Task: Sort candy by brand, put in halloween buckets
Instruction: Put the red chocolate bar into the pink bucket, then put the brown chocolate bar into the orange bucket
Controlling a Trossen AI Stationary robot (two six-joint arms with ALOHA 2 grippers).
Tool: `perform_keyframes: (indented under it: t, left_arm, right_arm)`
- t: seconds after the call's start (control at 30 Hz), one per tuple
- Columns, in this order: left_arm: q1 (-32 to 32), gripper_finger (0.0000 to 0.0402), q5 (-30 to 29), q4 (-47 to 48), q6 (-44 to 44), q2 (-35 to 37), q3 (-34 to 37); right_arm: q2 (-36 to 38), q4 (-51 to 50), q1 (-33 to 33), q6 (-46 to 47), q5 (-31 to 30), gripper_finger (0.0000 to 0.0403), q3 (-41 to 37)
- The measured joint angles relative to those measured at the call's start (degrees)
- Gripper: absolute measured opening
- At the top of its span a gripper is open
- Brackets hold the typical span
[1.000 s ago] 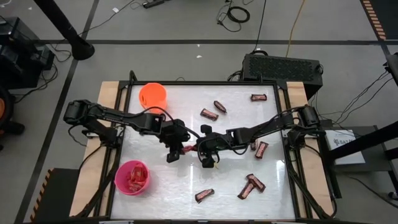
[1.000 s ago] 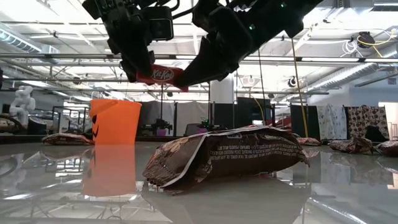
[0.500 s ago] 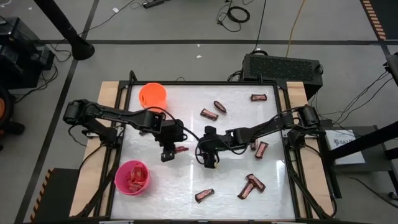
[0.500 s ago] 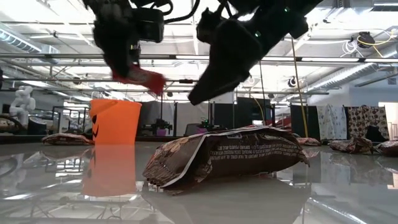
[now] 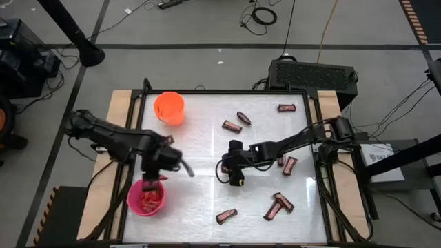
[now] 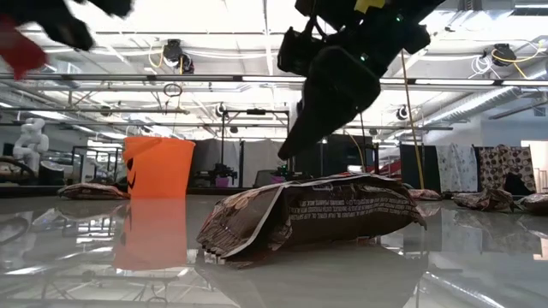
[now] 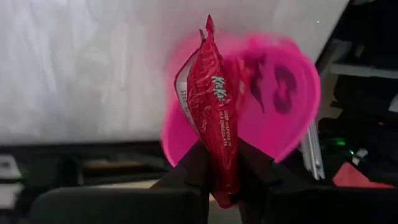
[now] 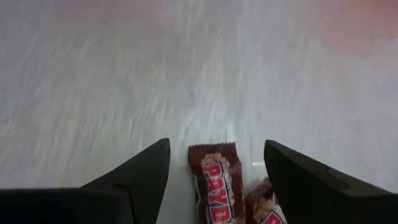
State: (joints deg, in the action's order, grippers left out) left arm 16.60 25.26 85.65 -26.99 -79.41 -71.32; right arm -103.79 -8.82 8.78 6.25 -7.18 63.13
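Note:
My left gripper (image 5: 154, 178) is shut on a red candy bar (image 7: 214, 106) over the far rim of the pink bucket (image 5: 147, 198), which holds several red bars. In the low view the bar (image 6: 17, 47) shows at the upper left. My right gripper (image 5: 234, 176) stands open above the table's middle. Its fingers are well above the table, and its camera sees between them a brown candy bar (image 8: 214, 183) lying flat below. A second brown bar (image 8: 267, 208) lies beside that one. The orange bucket (image 5: 169, 108) stands at the far left. My left gripper pinches one end of the red bar (image 7: 222, 183) between its two fingers. The fingers slant steeply down from above, and the bar runs on past the fingertips along their line. It is lifted clear, with the pink bucket (image 7: 280, 106) below it.
Loose bars lie at the far middle (image 5: 231, 126), far right (image 5: 286, 107), right (image 5: 290, 165), near right (image 5: 278, 205) and near middle (image 5: 226, 216). A brown bar (image 6: 317, 214) fills the low view's foreground. A brown bar lies between the two buckets.
Both grippers met at the red bar above the table's middle. My left gripper has since carried the bar toward the table's near left, up and over the pink bucket, tipping to point more steeply down. My right gripper has let go of it and stayed near the middle.

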Motion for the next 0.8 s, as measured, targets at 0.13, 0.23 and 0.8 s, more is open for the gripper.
perform_keyframes:
  t: [0.13,0.23,0.8]
  left_arm:
    - [7.42,0.0052,0.28,0.04,-8.83,3.83,0.38]
    - [12.93,0.0052,0.22,-0.44,-13.08,5.05,0.4]
    - [26.03,0.0119,-6.27,-6.32,-16.53,1.32,0.49]
  right_arm:
    - [-1.19,-0.18,0.0,-0.06,0.0,0.0251,0.0]
    - [-1.21,0.0,-0.07,-1.29,-0.02,0.0251,0.0]
    - [-1.2,0.74,-1.82,-3.99,3.14,0.0251,0.02]
